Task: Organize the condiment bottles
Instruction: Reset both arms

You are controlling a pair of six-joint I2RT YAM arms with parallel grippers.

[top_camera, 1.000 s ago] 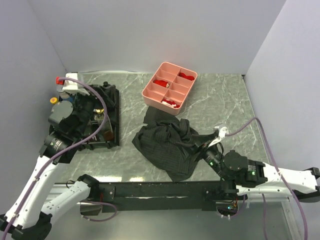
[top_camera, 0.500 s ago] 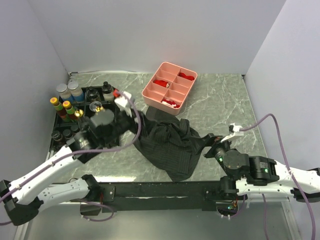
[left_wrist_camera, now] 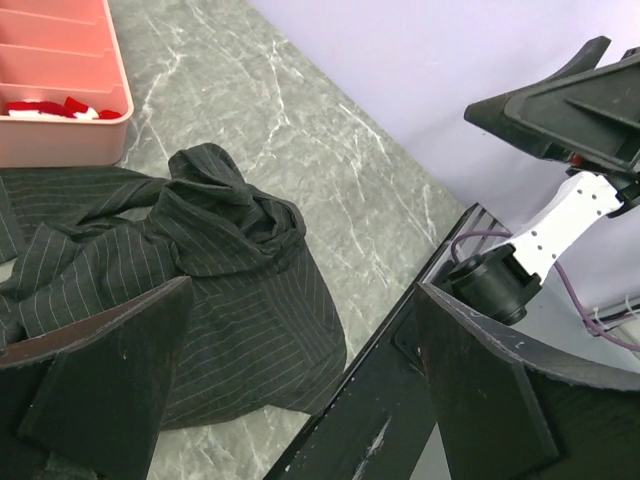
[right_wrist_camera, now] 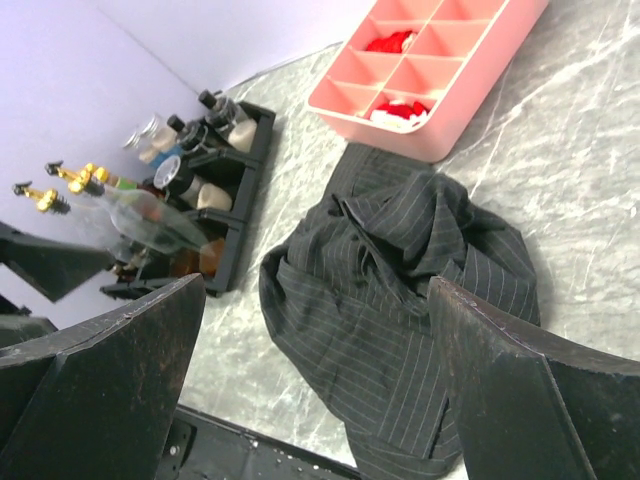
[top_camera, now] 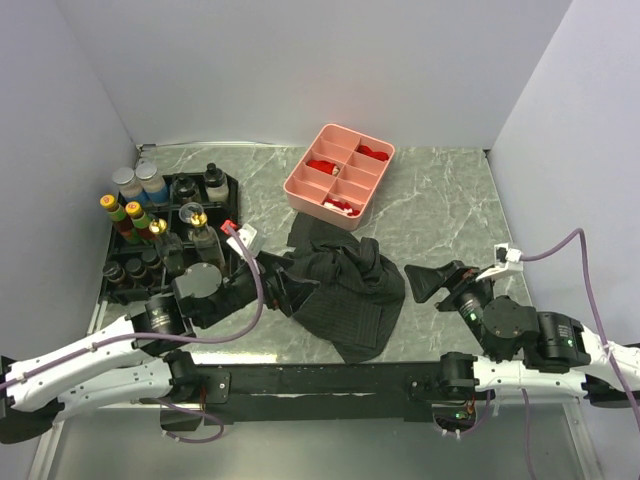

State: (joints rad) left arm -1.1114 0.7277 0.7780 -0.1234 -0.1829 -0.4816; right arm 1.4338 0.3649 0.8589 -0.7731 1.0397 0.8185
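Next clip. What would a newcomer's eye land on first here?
A crumpled black pinstriped cloth lies mid-table, close by the pink divided tray holding red pieces. At the far left, the condiment bottles stand packed in a black divided tray. The left gripper and right gripper are both open and empty.

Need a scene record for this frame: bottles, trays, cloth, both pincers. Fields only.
bottles: condiment bottles upright, clustered at far left, most in the compartments of the black divided tray
pink tray: pink divided tray at far centre, red pieces in some compartments
cloth: black pinstriped cloth crumpled mid-scene, just in front of the pink tray
left pincer: open, empty, at the cloth's left edge
right pincer: open, empty, right of the cloth, facing it
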